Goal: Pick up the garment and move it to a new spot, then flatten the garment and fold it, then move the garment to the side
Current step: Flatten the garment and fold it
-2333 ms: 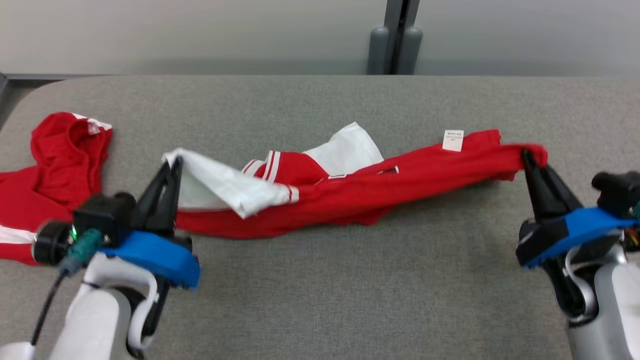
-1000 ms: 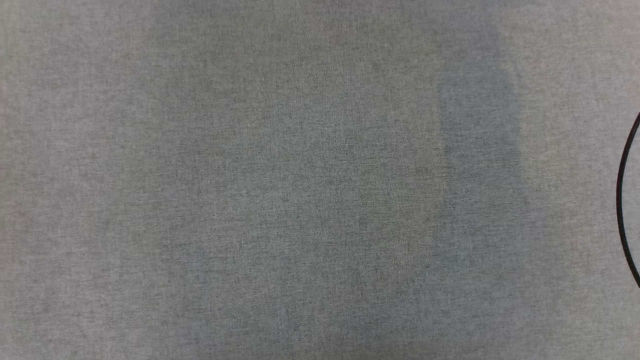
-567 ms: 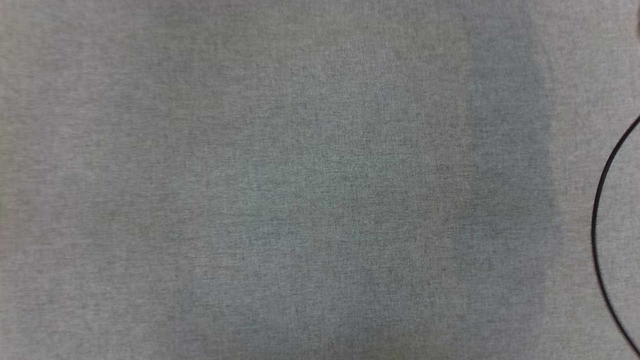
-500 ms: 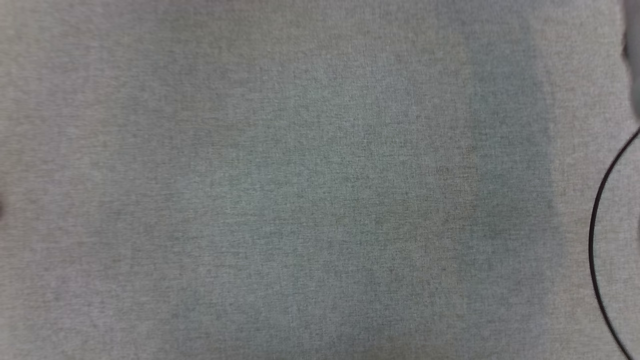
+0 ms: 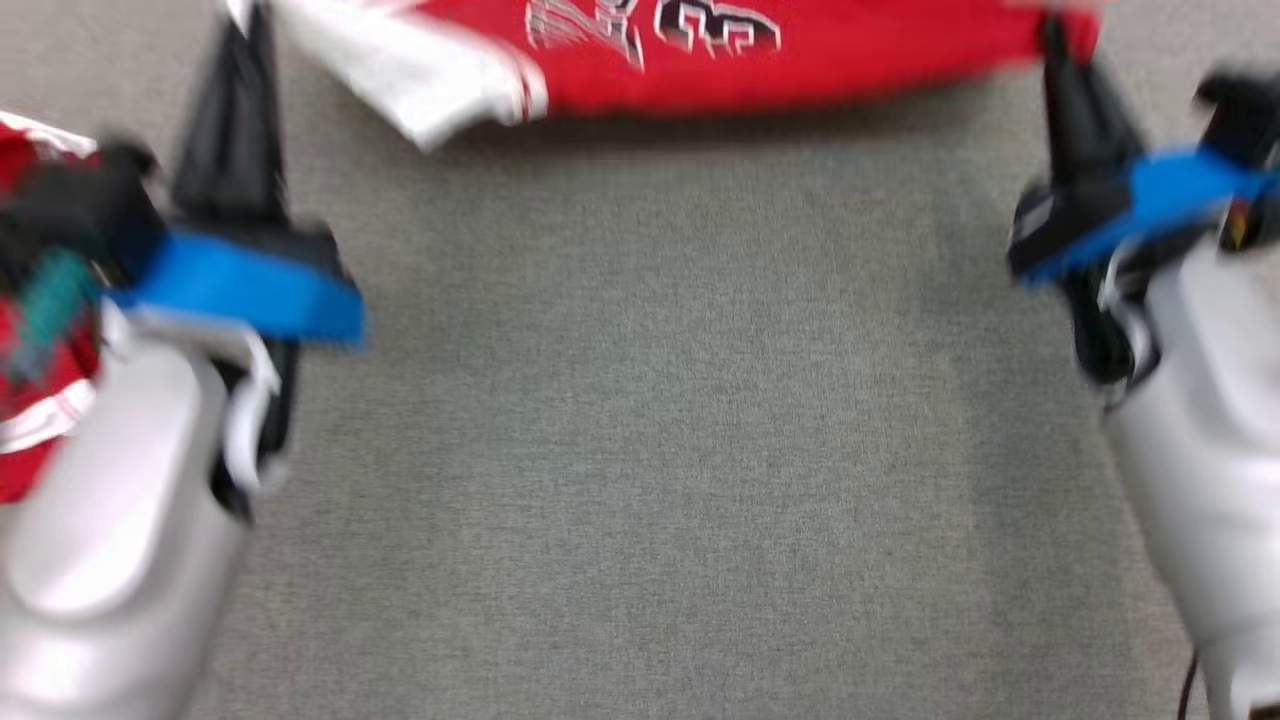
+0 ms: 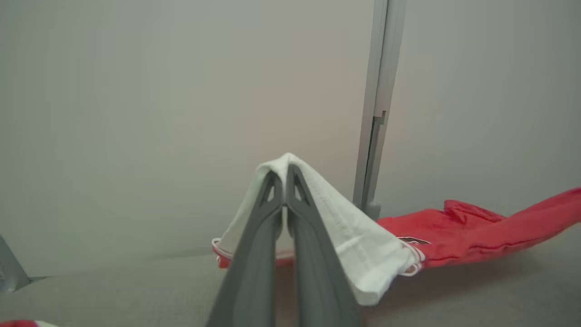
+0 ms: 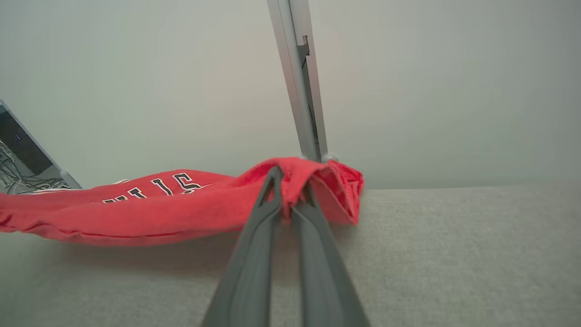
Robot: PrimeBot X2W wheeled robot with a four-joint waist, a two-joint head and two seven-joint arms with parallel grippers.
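The garment [image 5: 800, 60] is a red jersey with white sleeves and black-and-white lettering. It is stretched between both grippers along the top of the blurred head view, sagging close over the grey table [image 5: 640, 450]. My left gripper [image 5: 248, 25] is shut on the white sleeve [image 6: 354, 236], which drapes over its fingertips [image 6: 286, 172]. My right gripper [image 5: 1052, 40] is shut on the red hem at the other end [image 7: 290, 181]. In the right wrist view the garment [image 7: 159, 209] hangs off to the left with its lettering showing.
A second red and white garment [image 5: 35, 400] lies at the table's left edge beside my left forearm. A grey post [image 6: 376, 113] stands against the pale wall behind the table. A slanted dark panel with cables [image 7: 20, 159] sits at far left.
The head camera has swung: half a second ago it showed bare grey surface and a thin black cable. Now both grippers and the stretched garment are in it. The lettered side faces up.
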